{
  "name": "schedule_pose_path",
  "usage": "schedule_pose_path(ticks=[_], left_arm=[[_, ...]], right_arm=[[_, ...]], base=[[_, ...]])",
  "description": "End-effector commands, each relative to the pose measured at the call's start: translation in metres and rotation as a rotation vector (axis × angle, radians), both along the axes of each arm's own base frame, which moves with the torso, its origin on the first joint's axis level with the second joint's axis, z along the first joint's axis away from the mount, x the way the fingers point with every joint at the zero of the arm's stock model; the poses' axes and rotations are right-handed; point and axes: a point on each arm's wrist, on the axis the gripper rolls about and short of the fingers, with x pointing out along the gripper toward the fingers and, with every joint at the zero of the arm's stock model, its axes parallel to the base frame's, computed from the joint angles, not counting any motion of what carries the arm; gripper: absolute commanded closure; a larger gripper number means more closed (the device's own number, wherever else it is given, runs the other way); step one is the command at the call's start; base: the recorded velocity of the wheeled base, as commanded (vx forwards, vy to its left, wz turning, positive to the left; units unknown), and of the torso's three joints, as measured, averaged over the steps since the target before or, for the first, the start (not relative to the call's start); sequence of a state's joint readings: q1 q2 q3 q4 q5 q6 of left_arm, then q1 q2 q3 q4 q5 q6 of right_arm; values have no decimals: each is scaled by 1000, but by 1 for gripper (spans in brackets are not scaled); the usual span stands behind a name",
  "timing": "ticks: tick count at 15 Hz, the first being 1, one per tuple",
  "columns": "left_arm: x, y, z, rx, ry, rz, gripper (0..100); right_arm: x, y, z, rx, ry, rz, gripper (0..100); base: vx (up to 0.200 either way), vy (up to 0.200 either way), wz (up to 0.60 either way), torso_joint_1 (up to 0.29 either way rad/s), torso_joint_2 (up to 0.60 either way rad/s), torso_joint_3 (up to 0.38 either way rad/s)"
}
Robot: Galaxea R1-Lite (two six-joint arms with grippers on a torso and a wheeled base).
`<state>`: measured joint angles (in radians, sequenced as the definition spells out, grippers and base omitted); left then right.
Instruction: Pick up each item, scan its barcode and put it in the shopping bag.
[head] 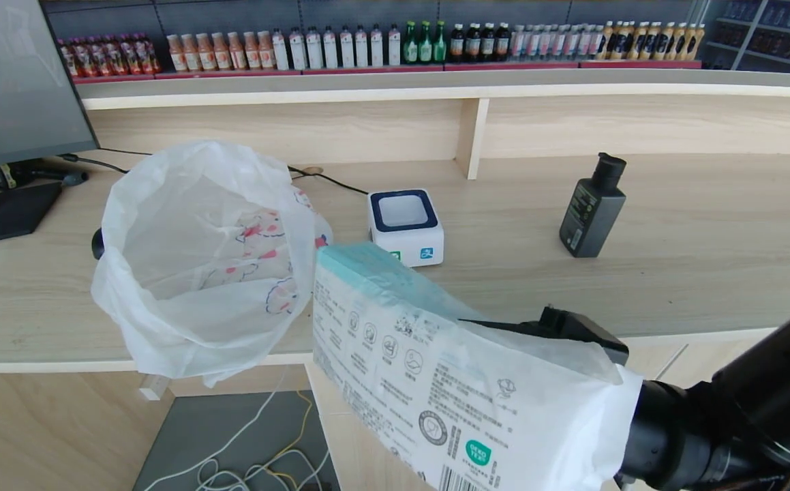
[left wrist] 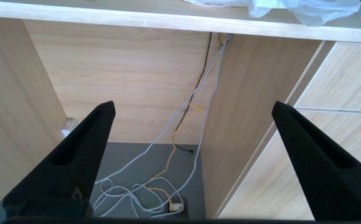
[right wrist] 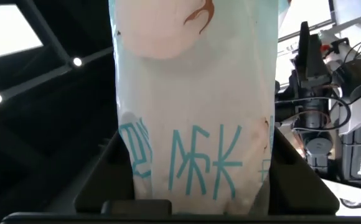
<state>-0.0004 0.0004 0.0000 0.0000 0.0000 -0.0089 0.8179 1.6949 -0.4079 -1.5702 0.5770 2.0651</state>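
My right gripper is shut on a white and teal tissue pack, held in the air before the counter's front edge, with its barcode side facing up. In the right wrist view the pack stands between the two black fingers. The white scanner with a blue-rimmed window sits on the counter just beyond the pack. An open white plastic shopping bag stands to the scanner's left, overhanging the counter edge. A black bottle stands upright at the right. My left gripper hangs open below the counter, holding nothing.
The wooden counter has a raised back ledge with a divider. A dark monitor stands at the far left. Shelves of drink bottles line the back. Loose cables lie on the floor under the counter.
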Motion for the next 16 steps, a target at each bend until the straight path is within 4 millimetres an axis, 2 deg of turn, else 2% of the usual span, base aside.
schedule_pose_path(ticks=[1, 4, 6, 8, 11, 13, 16], left_arm=[[0, 0, 0, 0, 0, 0, 0], [0, 0, 0, 0, 0, -1, 0], [0, 0, 0, 0, 0, -1, 0], [0, 0, 0, 0, 0, 0, 0], [0, 0, 0, 0, 0, 0, 0], [0, 0, 0, 0, 0, 0, 0], [0, 0, 0, 0, 0, 0, 0]], right_arm=[[2, 10, 7, 31, 17, 33, 100], [-3, 17, 10, 49, 62, 80, 100], [-11, 12, 31, 118, 77, 113, 100], [0, 8, 43, 173, 176, 118, 100], [5, 2, 45, 189, 204, 103, 100], [-2, -5, 59, 242, 303, 162, 100], [-4, -9, 63, 255, 301, 163, 100]], base=[[0, 0, 0, 0, 0, 0], [0, 0, 0, 0, 0, 0], [0, 0, 0, 0, 0, 0], [0, 0, 0, 0, 0, 0], [0, 0, 0, 0, 0, 0], [0, 0, 0, 0, 0, 0], [0, 0, 0, 0, 0, 0]])
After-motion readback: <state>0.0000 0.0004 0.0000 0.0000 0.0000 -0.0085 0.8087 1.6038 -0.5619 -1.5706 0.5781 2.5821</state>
